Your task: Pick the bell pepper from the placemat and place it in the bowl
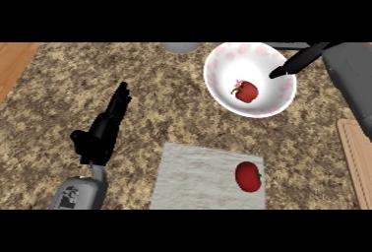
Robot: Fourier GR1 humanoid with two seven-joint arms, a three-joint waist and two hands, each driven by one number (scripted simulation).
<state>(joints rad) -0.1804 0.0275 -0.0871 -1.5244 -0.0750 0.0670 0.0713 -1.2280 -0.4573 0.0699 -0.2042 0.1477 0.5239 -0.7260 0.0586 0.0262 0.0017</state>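
Observation:
A red bell pepper (245, 91) with a green stem lies inside the white bowl (222, 56), which has a pink pattern and stands at the upper right. A second red, rounded fruit (248, 176) rests on the right part of the grey placemat (193, 177) at the lower middle. My right hand (296, 63) comes in from the upper right, open, its straight fingers reaching over the bowl's right rim, apart from the pepper. At the left my left hand (105, 129) rests open, fingers pointing up, holding nothing.
The counter top is speckled brown stone. A grey rounded object (180, 47) peeks in at the top edge, left of the bowl. A wooden strip (356, 157) runs along the right side, and a wooden surface (13, 64) shows at the upper left.

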